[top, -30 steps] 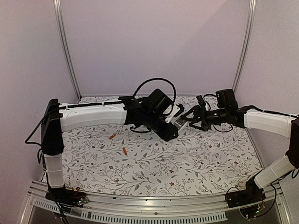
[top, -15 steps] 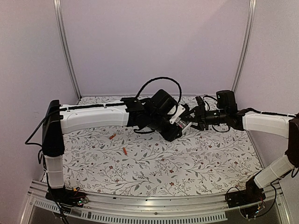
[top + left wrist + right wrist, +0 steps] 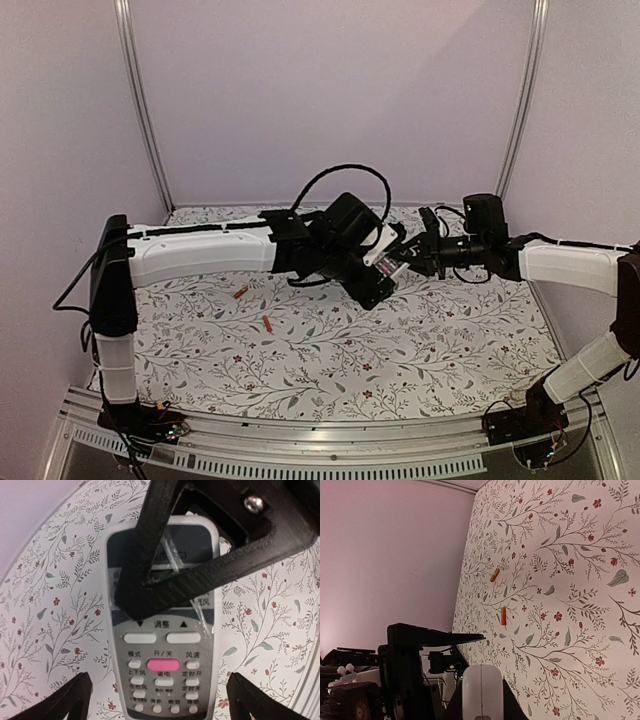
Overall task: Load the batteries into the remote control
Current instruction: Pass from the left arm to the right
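Right pincer (image 3: 408, 258) has swung in from a wide gape and now clamps the remote control (image 3: 167, 645) across its display, in mid-air. Left pincer (image 3: 159, 702) looks spread loose around it. Handover, I'd say. Both batteries (image 3: 267, 323) wait on the worktop (image 3: 450, 340).

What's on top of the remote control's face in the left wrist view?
A black finger of the right tool crosses the remote control, covering most of its dark display. The buttons below show; its back is hidden.
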Controlling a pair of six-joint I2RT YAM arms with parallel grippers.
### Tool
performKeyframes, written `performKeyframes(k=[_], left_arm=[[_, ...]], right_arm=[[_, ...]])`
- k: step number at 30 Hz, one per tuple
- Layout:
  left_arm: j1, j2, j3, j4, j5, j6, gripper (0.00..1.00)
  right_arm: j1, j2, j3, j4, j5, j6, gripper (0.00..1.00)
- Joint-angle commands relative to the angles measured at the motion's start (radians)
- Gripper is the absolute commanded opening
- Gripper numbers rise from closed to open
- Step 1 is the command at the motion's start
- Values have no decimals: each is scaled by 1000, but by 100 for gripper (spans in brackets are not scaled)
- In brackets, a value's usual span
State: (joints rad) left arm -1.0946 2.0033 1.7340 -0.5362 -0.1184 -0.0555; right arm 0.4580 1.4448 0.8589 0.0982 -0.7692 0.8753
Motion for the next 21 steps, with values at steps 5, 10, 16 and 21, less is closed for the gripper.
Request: performKeyframes(k=[5, 10, 16, 21], left_arm=[[-144, -122, -151, 127, -382, 208, 100], [-234, -114, -225, 220, -610, 378, 100], [-272, -64, -214, 300, -759, 515, 99], [-285, -1, -171, 336, -818, 606, 92]], right_arm=[[4, -12, -7, 8, 40, 53, 4], [4, -50, -25, 8, 65, 94, 4], [3, -95, -50, 12, 79, 156, 4], [3, -114, -66, 33, 62, 209, 4]])
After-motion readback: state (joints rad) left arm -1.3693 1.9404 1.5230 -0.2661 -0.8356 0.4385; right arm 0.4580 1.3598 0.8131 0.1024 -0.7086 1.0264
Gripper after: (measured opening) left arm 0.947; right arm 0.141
